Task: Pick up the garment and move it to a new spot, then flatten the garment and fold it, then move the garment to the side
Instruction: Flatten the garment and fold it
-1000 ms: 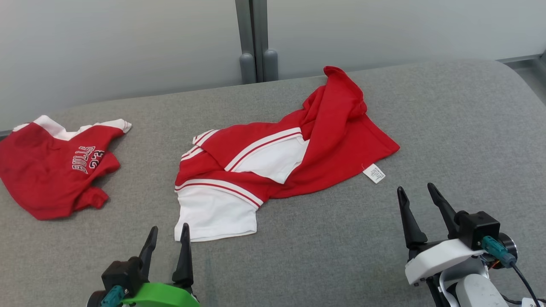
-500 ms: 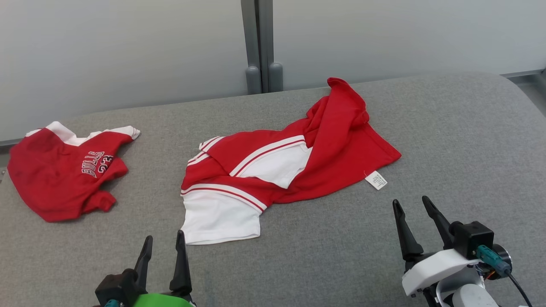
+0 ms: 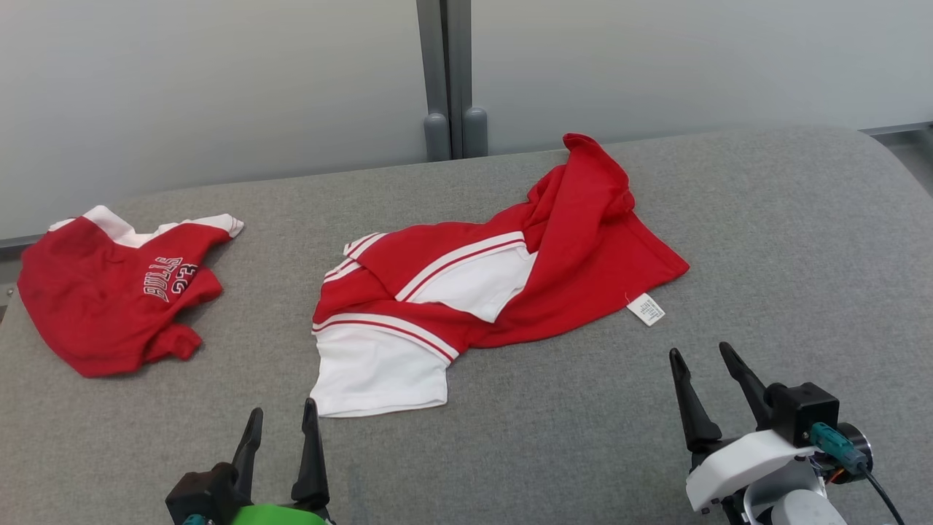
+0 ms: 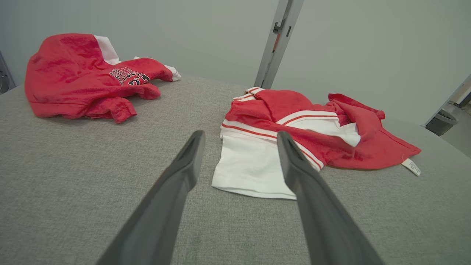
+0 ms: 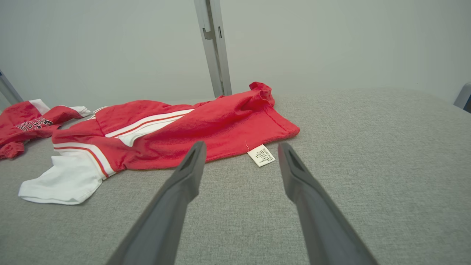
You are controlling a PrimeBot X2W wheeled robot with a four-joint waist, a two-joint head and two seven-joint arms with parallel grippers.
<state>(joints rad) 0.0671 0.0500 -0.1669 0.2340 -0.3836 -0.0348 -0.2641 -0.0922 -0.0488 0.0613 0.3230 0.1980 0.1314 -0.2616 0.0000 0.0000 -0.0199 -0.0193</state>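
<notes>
Crumpled red-and-white knit garment (image 3: 554,255) lies mid-worktop, bunched + partly folded over itself: white hem panel w/ red stripes toward 7 o'clock, red body running up to 1 o'clock, where a rumpled peak nears the far edge. Small white care label (image 3: 646,309) sticks out at its 4 o'clock corner, flat on the grey fabric-covered worktop (image 3: 765,240). Second item, a red sleeveless jersey w/ "BULLS 23" lettering (image 3: 102,306), sits well apart at 9 o'clock (also crumpled, lettering tilted sideways in the head view). Left tool (image 3: 283,408) at 7 o'clock of the garment, fingers apart + holding nothing, one tip just beside the white hem corner, can't tell if touching. Right tool (image 3: 700,351) at 5 o'clock, fingers likewise apart + empty, near the label, not touching. Grey vertical post (image 3: 446,73) at 12 o'clock against the pale wall
</notes>
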